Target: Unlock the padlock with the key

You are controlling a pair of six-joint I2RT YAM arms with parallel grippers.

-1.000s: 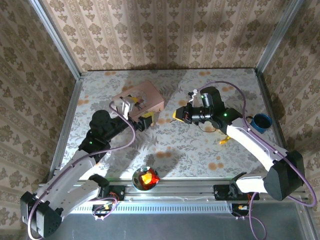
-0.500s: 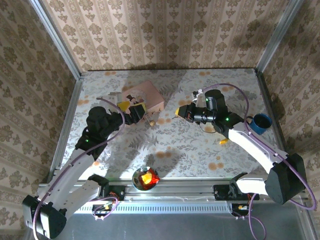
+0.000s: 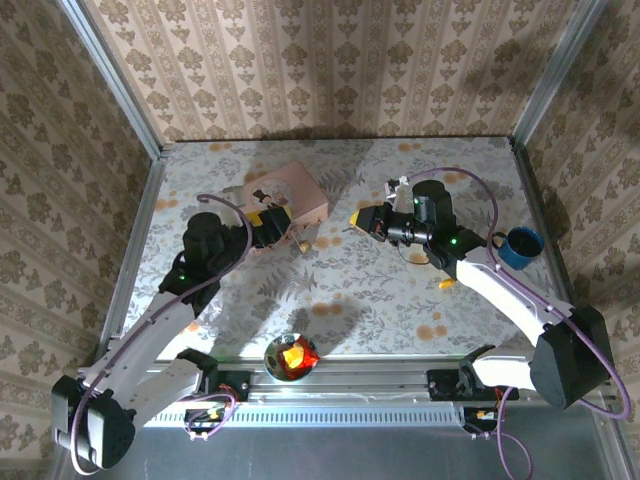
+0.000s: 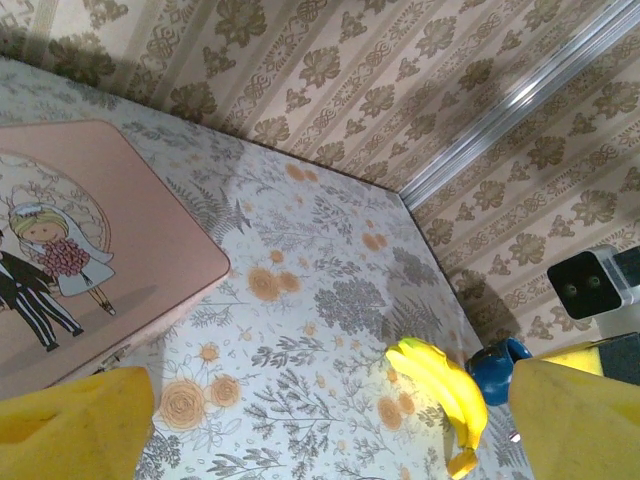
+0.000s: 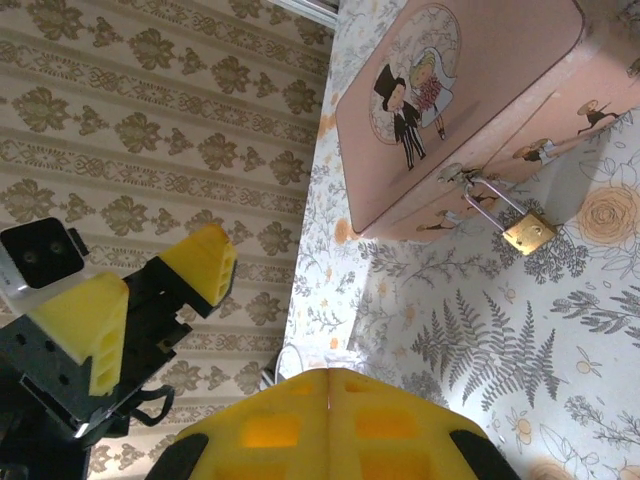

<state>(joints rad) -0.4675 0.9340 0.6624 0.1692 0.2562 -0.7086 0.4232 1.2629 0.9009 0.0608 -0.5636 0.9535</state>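
My left gripper [image 3: 272,226] spread wide beside pink box [image 5: 450,90], right gripper [image 5: 330,380] closed tight, padlock [image 5: 528,232] hooked on box latch.

No text, label, brand, number or sign can be read in any of the views. There is a cartoon drawing of a bride and a groom on the lid of the pink box [image 4: 110,190]. No letters can be made out on it.
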